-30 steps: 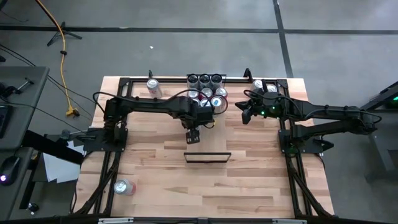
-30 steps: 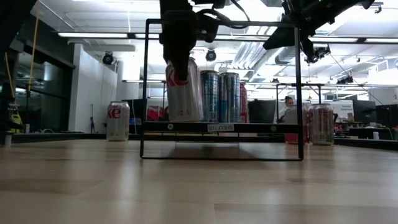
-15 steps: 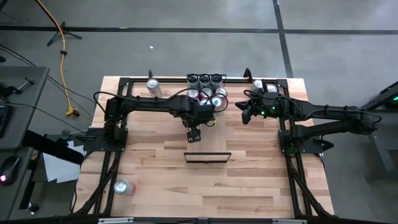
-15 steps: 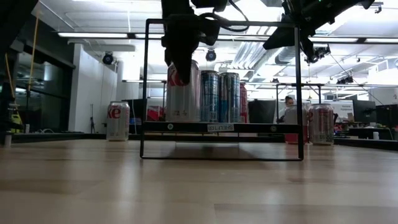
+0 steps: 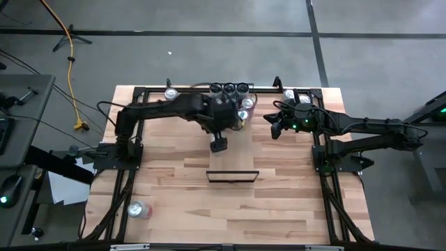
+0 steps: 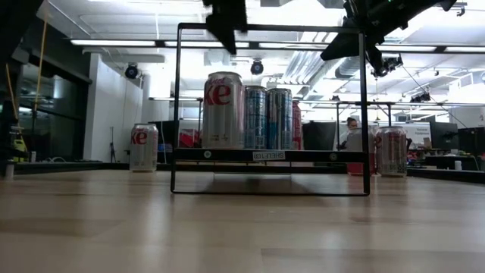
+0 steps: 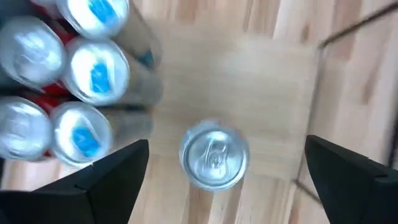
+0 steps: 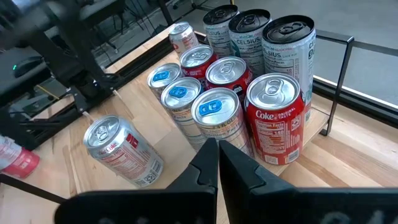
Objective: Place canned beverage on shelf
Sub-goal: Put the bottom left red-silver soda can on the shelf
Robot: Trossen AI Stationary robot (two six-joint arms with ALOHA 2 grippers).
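Note:
A silver canned beverage (image 6: 223, 110) with red lettering stands upright on its base on the shelf (image 6: 269, 155), at the near left of a cluster of cans. It also shows in the left wrist view, as a round can top (image 7: 214, 155), and in the right wrist view as the silver can (image 8: 121, 149). My left gripper (image 6: 227, 21) hangs open straight above it, clear of its top; its fingers (image 7: 112, 174) stand wide on either side. My right gripper (image 8: 217, 163) waits shut at the far right (image 5: 275, 129).
Several more cans (image 8: 217, 93) stand packed on the shelf's far part. A black wire frame (image 6: 364, 114) encloses the shelf. A single can stands at the far left (image 5: 171, 93) and two at the far right (image 5: 296, 96); one stands near the front left corner (image 5: 139, 209).
My left gripper has let go of the silver can and risen straight up, clear of its top. The can, slightly tilted in the hold a second ago, now stands upright and free on the shelf.

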